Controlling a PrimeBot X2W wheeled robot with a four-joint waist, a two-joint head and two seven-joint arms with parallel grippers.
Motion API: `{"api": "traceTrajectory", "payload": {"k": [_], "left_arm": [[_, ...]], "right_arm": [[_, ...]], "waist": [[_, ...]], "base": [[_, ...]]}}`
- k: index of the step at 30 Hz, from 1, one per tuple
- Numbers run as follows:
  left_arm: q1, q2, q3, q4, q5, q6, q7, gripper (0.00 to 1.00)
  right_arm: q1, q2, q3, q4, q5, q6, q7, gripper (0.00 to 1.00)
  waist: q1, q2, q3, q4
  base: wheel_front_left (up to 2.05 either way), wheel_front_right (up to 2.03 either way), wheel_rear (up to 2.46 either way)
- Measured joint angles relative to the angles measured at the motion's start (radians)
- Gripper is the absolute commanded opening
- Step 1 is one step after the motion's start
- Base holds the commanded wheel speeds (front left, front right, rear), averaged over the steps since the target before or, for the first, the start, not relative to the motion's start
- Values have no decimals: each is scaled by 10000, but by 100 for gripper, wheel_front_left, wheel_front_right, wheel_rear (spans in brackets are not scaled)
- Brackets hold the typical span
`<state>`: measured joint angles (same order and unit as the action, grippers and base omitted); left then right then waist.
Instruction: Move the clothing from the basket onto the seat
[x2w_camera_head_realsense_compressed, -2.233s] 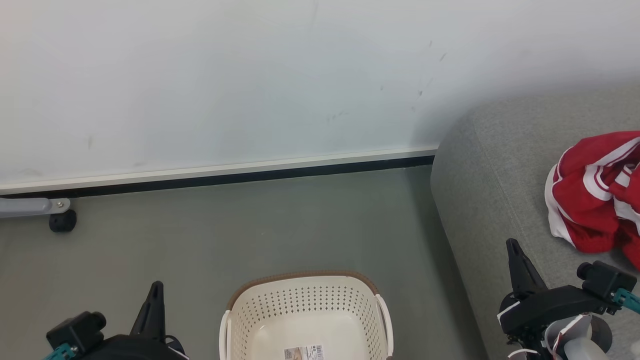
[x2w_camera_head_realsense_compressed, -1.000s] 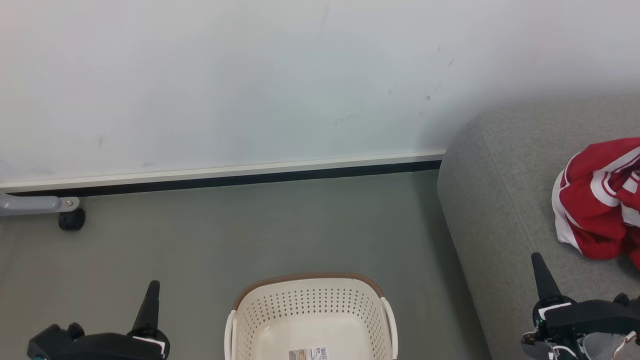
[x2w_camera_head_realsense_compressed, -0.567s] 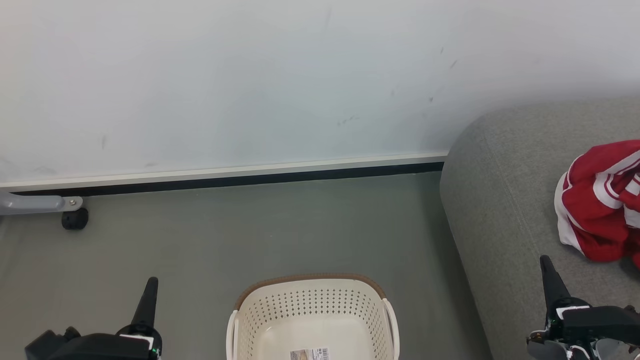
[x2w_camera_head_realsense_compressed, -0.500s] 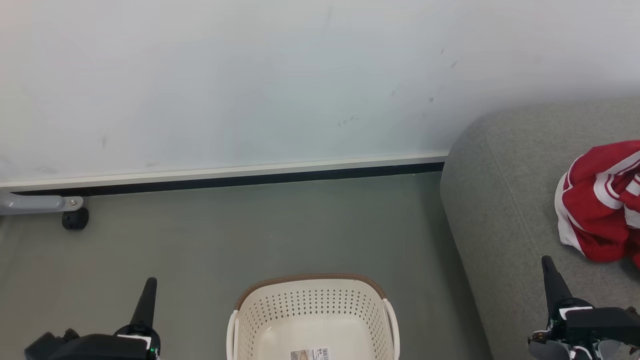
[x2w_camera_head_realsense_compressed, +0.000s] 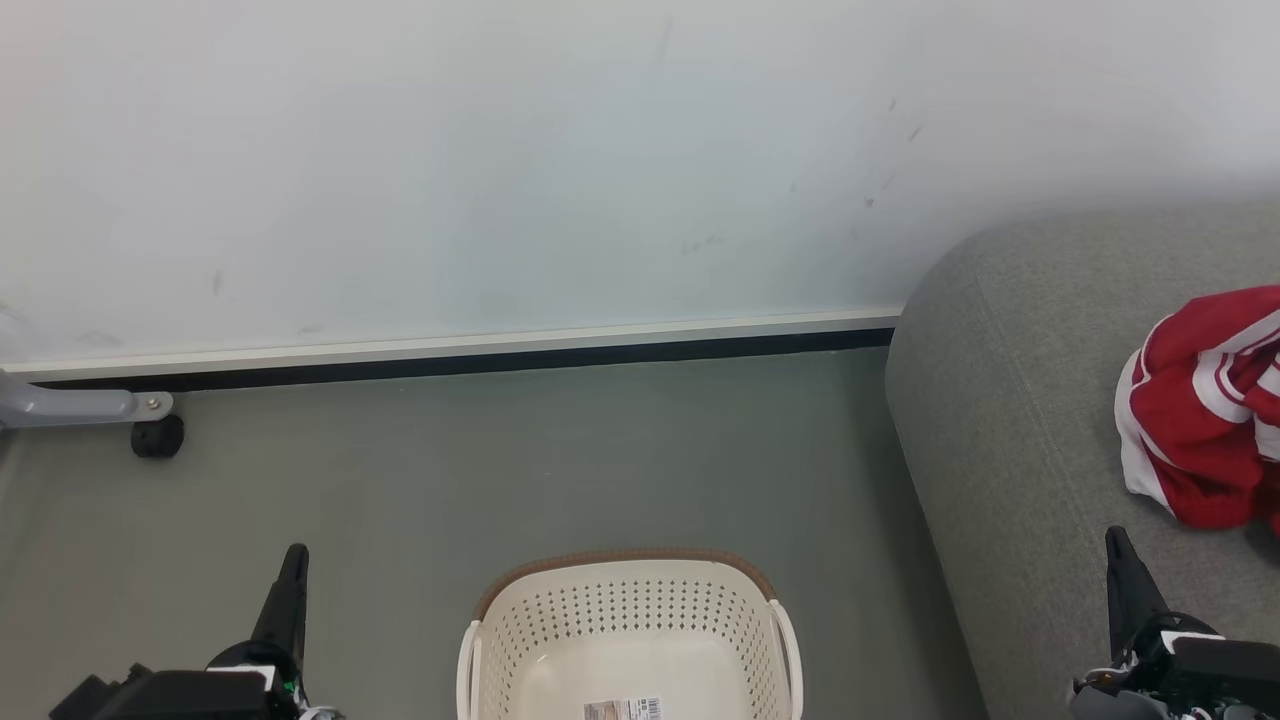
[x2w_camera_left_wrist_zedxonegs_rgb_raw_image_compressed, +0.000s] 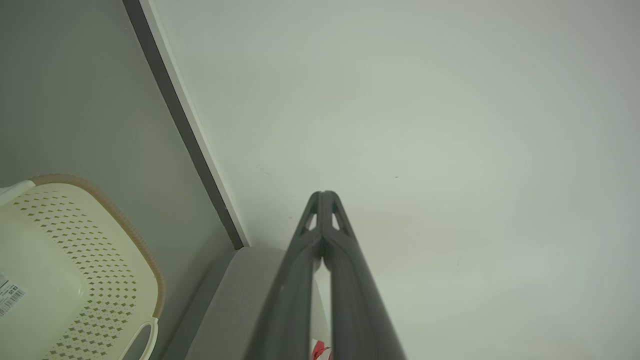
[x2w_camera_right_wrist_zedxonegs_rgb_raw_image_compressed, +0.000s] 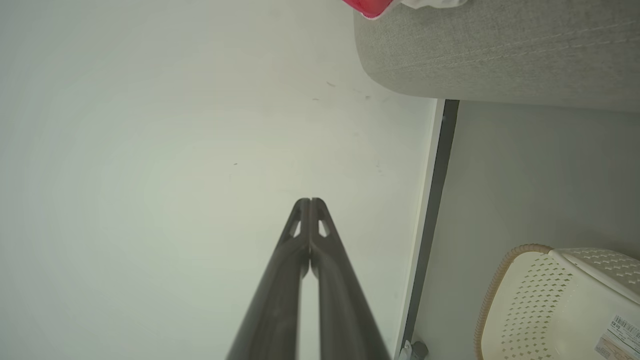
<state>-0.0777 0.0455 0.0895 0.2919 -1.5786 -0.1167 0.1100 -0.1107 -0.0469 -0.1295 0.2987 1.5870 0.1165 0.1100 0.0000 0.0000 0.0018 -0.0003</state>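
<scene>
Now R tool (x2w_camera_head_realsense_compressed: 1113, 535) lower, further rt; basket (x2w_camera_head_realsense_compressed: 625, 556) empty.

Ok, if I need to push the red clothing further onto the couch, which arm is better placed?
Right. The right gripper sits over the grey couch, just below the red clothing in the head view; the left gripper is across the basket, over the floor. Both are shut.
</scene>
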Motion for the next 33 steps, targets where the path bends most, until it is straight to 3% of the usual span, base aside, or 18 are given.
{"api": "traceTrajectory", "payload": {"k": [33], "left_arm": [[-9,-33,15,31,-219,-65,38,0]], "right_arm": [[19,23,-48,8,86,38,35,0]], "waist": [[0,0,-1,3]], "base": [[0,0,0]]}}
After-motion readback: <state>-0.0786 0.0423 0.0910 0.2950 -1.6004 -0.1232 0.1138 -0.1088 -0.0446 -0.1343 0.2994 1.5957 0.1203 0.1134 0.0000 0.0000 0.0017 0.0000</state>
